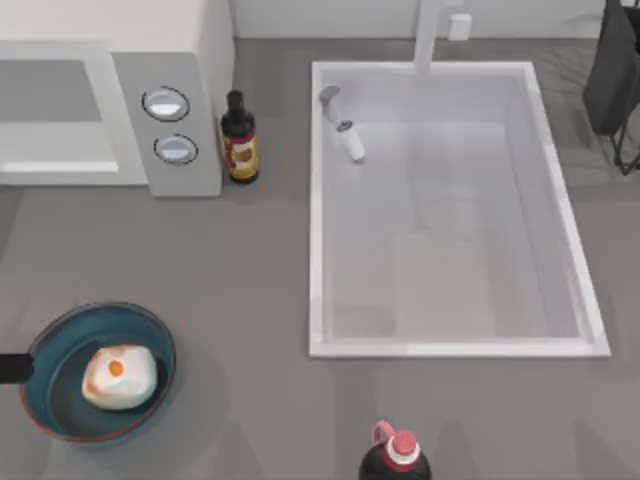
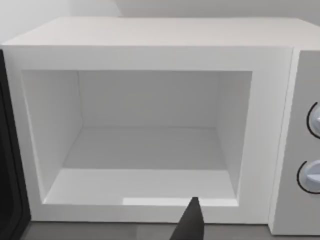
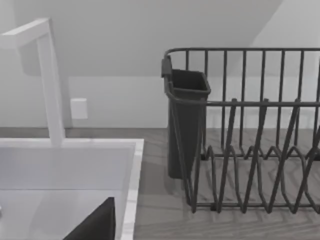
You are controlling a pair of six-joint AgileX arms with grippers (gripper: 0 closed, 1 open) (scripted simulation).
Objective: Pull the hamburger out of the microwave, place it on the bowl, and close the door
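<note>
Now | hamburger (image 1: 119, 377) sits inside the bowl (image 1: 60, 345) at the counter's (image 1: 250, 280) front left | microwave (image 1: 180, 110) at the rear left, cavity empty, door (image 2: 7, 165) swung open at its side | left hand (image 2: 189, 225) faces the cavity, fingers' state cannot be told | right hand (image 3: 95, 225) is over the sink (image 1: 450, 345) near the dish rack (image 3: 250, 150), state likewise unclear

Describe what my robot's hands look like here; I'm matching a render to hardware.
Little of them shows. In the left wrist view the left hand appears as a plain black, tapering, pointed piece. In the right wrist view the right hand is a matte black wedge with a slanted edge. No cables or markings are visible.
</note>
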